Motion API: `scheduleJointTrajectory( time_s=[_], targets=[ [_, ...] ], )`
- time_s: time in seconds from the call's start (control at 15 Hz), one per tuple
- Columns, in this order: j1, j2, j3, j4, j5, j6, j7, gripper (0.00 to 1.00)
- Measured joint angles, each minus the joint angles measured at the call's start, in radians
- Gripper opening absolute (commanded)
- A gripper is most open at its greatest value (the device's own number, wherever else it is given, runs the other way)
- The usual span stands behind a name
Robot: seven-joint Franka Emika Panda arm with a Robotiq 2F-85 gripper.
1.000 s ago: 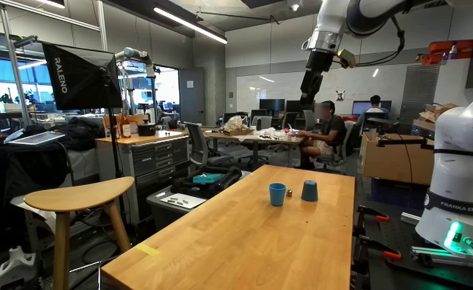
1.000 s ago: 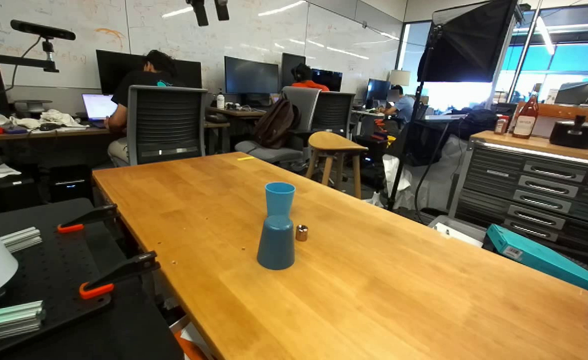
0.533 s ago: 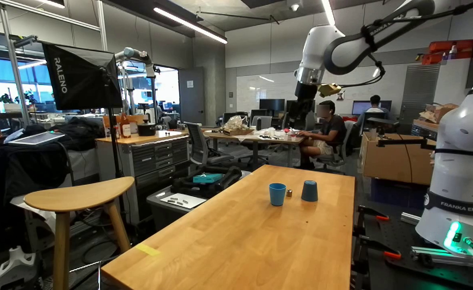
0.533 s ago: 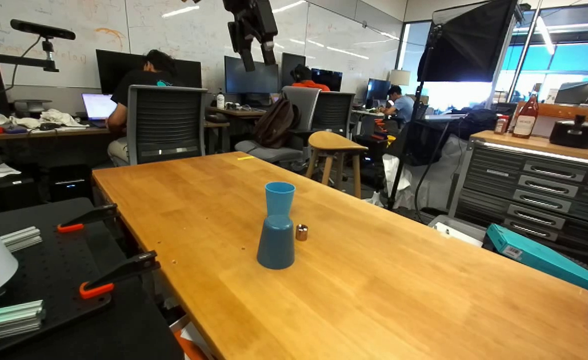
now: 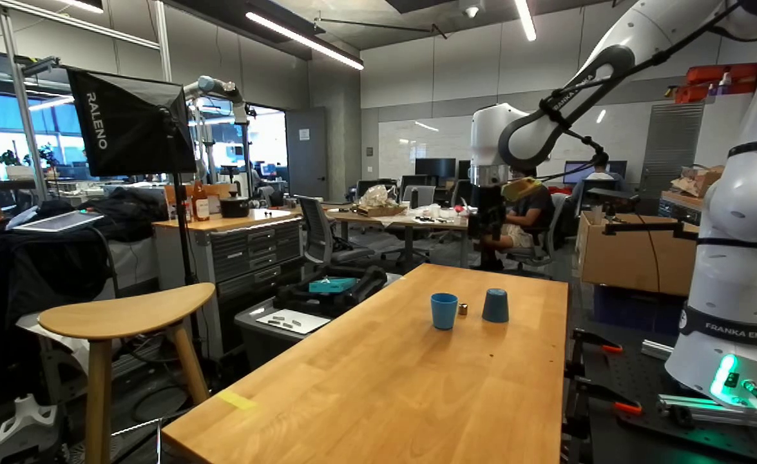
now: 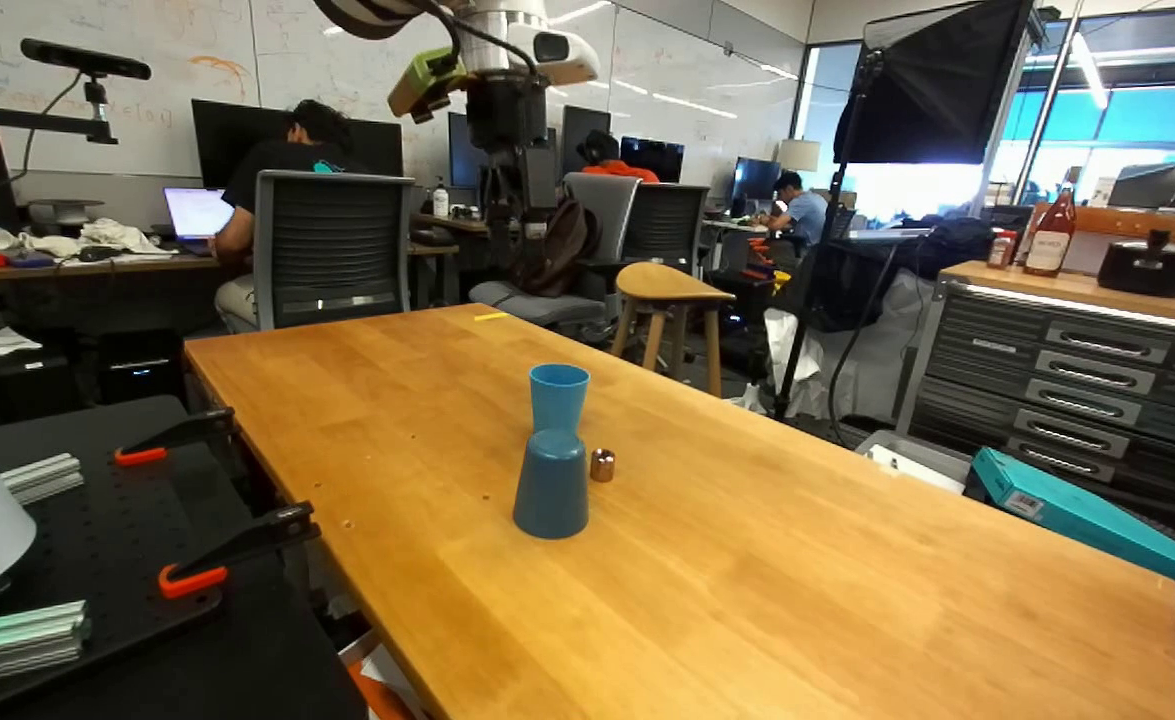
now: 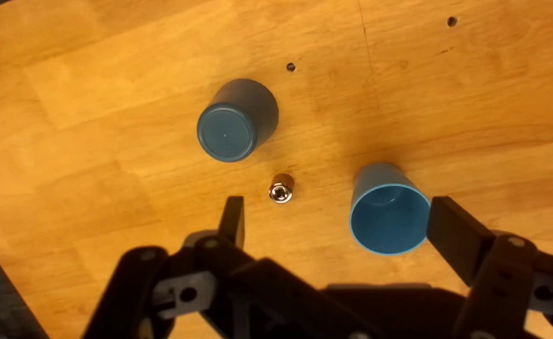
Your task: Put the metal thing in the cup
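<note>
- One bright-blue cup (image 7: 387, 221) stands upright on your wooden table (image 7: 92, 188), its mouth facing up.
- Your metal piece (image 7: 281, 189), a short shiny cylinder with a recess in its top, stands on the table outside that cup.
- Beside it you have a darker blue cup (image 7: 238, 120), turned upside down with its base up.
- You can see tabletop between the metal piece and each cup in the wrist view, so it touches neither.
- Your gripper (image 7: 339, 221) points down above the table in both exterior views, well apart from the cups and the metal piece.
- Its jaws stand wide apart, and in your wrist view one jaw covers a little of the bright-blue cup's rim.
- Your yellow tape (image 5: 237, 399) lies flat on the table, well apart from the cups.
</note>
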Motion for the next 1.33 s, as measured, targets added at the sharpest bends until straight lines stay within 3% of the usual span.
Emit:
scheduleJointTrajectory(
  time_s=[0.47,0.87,1.33],
  targets=[
    [0.005,0.068,-0.017,0.009,0.000,0.047,-0.004,1.00],
    [0.005,0.343,-0.106,0.140,-0.067,0.202,-0.021,1.00],
    [0.044,0.576,-0.215,0.285,-0.071,0.257,0.031,1.00]
  ],
)
